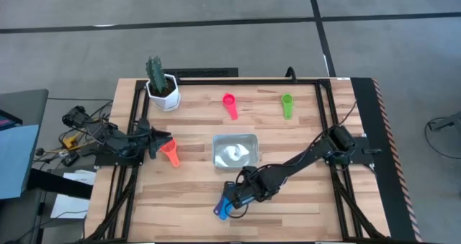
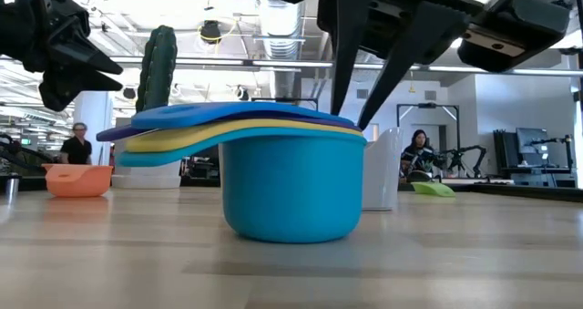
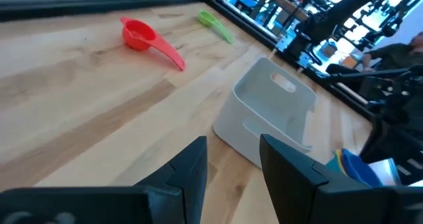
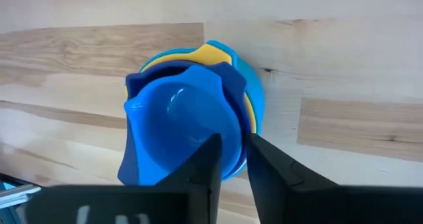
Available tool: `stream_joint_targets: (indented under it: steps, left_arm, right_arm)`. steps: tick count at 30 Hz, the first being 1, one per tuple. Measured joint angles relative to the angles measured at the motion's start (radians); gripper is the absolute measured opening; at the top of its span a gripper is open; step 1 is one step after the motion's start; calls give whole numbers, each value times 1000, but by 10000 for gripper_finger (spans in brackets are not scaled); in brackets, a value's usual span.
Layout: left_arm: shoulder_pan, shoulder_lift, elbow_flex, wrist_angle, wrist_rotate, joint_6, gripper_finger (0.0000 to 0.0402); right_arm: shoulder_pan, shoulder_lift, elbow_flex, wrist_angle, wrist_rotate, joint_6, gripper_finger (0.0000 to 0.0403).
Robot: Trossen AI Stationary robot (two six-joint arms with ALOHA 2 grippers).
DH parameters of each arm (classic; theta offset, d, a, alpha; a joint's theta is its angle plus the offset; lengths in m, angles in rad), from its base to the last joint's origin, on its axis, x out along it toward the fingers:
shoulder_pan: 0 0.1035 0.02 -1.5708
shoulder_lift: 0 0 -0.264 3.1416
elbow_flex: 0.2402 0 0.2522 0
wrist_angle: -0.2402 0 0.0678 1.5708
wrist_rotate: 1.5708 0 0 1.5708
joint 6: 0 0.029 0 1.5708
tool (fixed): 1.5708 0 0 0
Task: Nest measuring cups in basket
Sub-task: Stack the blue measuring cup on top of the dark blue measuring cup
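Straddling the nested cups' (image 4: 192, 118) rim near the table's (image 1: 302, 208) front edge, right fingers (image 4: 228, 164) seem slightly parted.

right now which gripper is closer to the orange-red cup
Left. The left gripper sits right beside the orange-red cup, on its left in the high view. The right gripper is far off, over the nested cup stack.

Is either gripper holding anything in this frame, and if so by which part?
The right gripper straddles the rim of the blue cup atop the nested stack; whether it grips cannot be told. The left gripper, open near the orange-red cup, holds nothing.
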Motion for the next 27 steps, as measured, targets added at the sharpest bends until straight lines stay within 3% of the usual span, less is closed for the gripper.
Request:
stream_joint_targets:
  steps: [6,11,15,22,27]
  left_arm:
    - [0,56,0,8,126,-69,128]
    - [0,195,0,127,212,-85,125]
    - [-1,361,1,294,285,-82,96]
    - [-40,687,1,624,416,-108,9]
    - [-81,939,3,871,426,-139,5]
  right_arm:
    - [1,-44,0,-41,16,-23,126]
    - [11,-107,0,-111,43,-68,134]
    - [20,-117,0,-155,10,-125,134]
    - [66,-97,-28,-110,-13,-150,116]
    - [97,-98,-39,-82,-19,-153,100]
